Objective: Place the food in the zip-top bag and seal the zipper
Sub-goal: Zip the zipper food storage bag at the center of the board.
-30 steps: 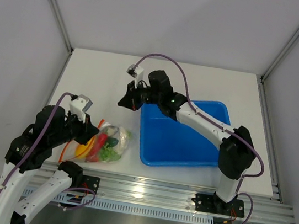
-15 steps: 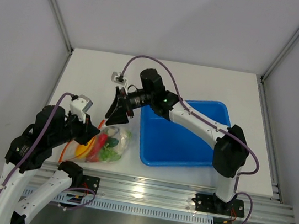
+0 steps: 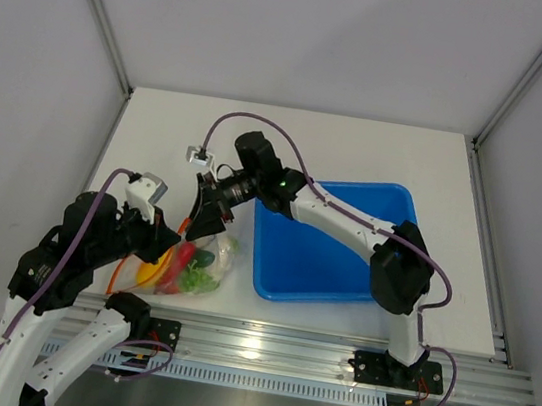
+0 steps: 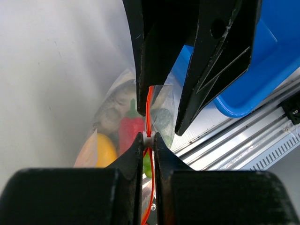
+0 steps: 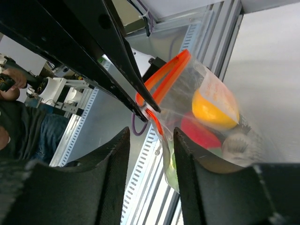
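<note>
left hand (image 4: 148, 137) is clamped on the zipper (image 4: 149, 105), with the orange-red strip pinched flat between both fingertips. right hand (image 4: 161, 115) comes in from above across the blue tray (image 3: 319, 296). its fingers (image 4: 150, 56) are apart and sit either side of the same strip, just past the left hand's pinch point. can't tell if either finger actually touches the strip.

the zip-top bag (image 3: 204, 259) lies on the desk (image 3: 179, 140) near the front edge, between the left arm and the tray's left wall, mouth end held up by the left hand. food is inside the bag: yellow squash (image 4: 105, 150), red chili (image 4: 130, 133), green lettuce (image 3: 198, 279), plus a pale piece i can't identify through the crinkled plastic.

in the right wrist view the strip runs as two separate orange bands on the far side of the left hand's pinch, so that stretch looks unsealed. the short section between the two hands looks like a single line.
</note>
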Available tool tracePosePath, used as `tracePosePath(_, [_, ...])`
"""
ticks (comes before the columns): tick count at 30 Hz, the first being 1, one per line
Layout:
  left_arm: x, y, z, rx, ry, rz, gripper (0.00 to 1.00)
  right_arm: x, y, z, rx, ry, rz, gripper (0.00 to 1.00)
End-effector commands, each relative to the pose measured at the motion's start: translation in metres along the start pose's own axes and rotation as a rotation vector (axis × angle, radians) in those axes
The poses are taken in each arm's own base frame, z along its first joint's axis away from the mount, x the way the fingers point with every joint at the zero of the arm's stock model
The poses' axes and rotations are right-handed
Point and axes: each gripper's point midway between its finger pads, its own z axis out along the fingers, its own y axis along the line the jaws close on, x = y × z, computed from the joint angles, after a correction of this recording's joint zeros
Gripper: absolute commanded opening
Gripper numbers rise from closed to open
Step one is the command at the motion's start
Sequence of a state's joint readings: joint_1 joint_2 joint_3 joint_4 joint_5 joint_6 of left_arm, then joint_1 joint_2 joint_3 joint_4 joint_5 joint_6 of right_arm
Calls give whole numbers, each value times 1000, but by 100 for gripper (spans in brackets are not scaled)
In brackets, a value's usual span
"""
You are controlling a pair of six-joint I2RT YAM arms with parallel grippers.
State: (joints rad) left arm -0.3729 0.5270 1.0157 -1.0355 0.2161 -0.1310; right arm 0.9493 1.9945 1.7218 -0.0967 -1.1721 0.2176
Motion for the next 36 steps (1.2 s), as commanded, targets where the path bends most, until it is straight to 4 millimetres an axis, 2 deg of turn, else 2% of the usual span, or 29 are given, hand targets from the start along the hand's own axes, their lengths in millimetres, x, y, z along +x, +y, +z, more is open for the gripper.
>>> tracePosePath(1, [-20, -9, -9, 35, -74, 13, 1, -12, 11, 7, -42, 4, -62, 43])
tracePosePath(6, [-19, -10, -8, 39, -71, 13, 1, -10, 10, 13, -50, 14, -58, 33])
tracePosePath(14, [-19, -9, -9, 33, -75, 18, 1, 1, 8, 18, -54, 47, -43, 25])
tracePosePath(17, [-19, -9, -9, 37, -71, 16, 1, 0, 4, 20, -24, 46, -45, 10])
tracePosePath(18, [-19, -10, -9, 39, -72, 15, 1, 0, 2, 20, -11, 44, -44, 0])
tracePosePath(22, [-19, -9, -9, 37, -68, 14, 1, -3, -6, 21, 49, 30, -45, 0])
tracePosePath(26, [-19, -8, -12, 27, -74, 14, 1, -12, -29, 15, 205, -17, -53, 0])
tracePosePath(30, [-18, -6, -13, 14, -71, 10, 1, -24, -52, 0, 328, -92, 6, 0])
tracePosePath(31, [-17, -6, -13, 12, -70, 9, 1, -35, -53, -5, 346, -138, 17, 0])
tracePosePath(36, [-14, -3, -12, -7, -62, -1, 1, -52, -56, -25, 379, -232, 43, 0])
